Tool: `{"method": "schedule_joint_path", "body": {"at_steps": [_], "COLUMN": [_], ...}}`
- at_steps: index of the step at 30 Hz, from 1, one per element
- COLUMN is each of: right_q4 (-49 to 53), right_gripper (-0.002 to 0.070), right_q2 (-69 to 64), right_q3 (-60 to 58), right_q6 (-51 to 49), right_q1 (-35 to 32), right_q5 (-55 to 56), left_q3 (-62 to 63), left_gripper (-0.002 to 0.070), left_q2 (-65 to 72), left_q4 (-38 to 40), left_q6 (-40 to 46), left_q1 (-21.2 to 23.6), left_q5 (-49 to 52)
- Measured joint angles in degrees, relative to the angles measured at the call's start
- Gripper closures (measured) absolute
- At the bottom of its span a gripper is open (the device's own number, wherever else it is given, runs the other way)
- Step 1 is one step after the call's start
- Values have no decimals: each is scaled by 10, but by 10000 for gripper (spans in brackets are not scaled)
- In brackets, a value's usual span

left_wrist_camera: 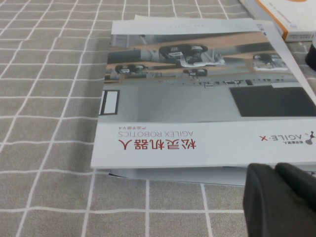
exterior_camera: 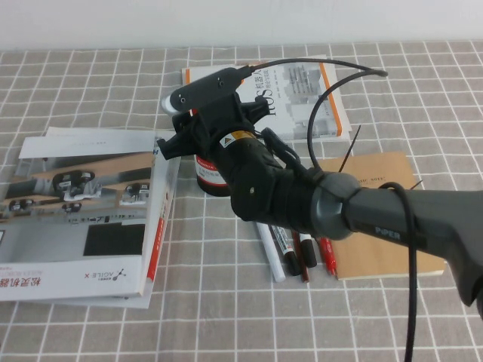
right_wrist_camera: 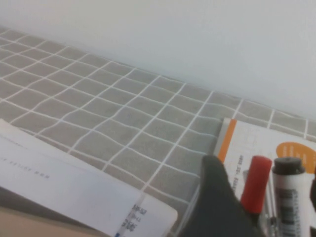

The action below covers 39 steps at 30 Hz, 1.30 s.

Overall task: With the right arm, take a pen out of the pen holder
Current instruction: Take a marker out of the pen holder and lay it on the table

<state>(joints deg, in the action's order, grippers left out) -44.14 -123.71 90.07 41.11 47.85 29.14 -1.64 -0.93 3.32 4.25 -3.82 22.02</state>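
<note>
Above the dark cylindrical pen holder (exterior_camera: 213, 179), right gripper (right_wrist_camera: 263, 177), jaws wide; beside the white brochure (left_wrist_camera: 197, 123) at 9 o'clock, left gripper (left_wrist_camera: 275, 170), jaws together.

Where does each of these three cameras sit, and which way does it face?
High view: raised on the robot's side, angled down at the grey checked tablecloth; the right arm reaches over the dark round pen holder.
Left wrist view: low over the tablecloth, facing the white AgileX brochure; the shut left gripper shows beside its edge.
Right wrist view: faces the white wall; the open right gripper stands around a red-capped pen and a black-capped marker.
Shared: all three show the white book with orange stripe.
</note>
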Motion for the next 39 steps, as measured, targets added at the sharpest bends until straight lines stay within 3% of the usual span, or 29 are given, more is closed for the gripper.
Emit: {"method": "schedule_joint_path", "body": {"at_steps": [28,39], "right_q4": [-67,-70], "right_gripper": [331,406], "right_q2": [-70,-70], "right_q3": [92,92], "right_q6": [57,65], "right_q1": [0,0], "right_q5": [9,8], "left_q3": [0,0], "left_gripper": [678,678], "left_q2": [0,0], "left_q4": [0,0], "left_q6": [0,0], "left_q1": [0,0], "left_q5": [0,0]}}
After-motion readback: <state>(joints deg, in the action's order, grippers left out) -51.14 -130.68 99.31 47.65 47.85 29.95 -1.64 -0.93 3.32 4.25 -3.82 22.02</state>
